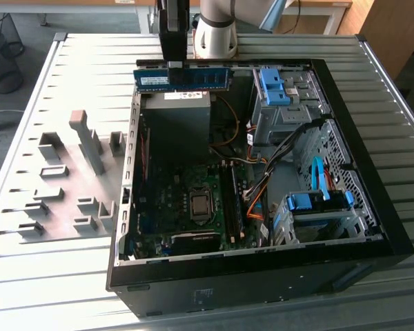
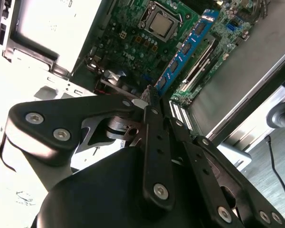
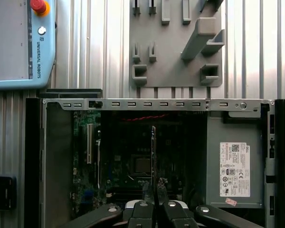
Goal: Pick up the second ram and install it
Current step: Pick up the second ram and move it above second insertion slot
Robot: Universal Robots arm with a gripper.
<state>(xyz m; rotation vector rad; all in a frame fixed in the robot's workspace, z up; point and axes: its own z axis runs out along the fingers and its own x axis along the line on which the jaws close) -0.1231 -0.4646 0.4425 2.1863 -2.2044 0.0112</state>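
Table [image 1: 41, 289], slatted metal, bears an open black case [image 1: 248, 276], with a grey holder plate [image 1: 69, 172] beside it on the exterior view's left. Inside the case: board [image 1: 172, 200] with socket [image 1: 201, 205], one blue seated ram [image 2: 185, 50] in its slot in the second wrist view, and a grey power supply [image 1: 176, 124] at the far end. Farther back: second ram [image 1: 200, 78], blue with black chips, hangs level and on edge over the power supply, clear of the board, with the gripper [image 1: 174, 67] clenched on its top edge from above and the arm base [image 1: 216, 31] behind.
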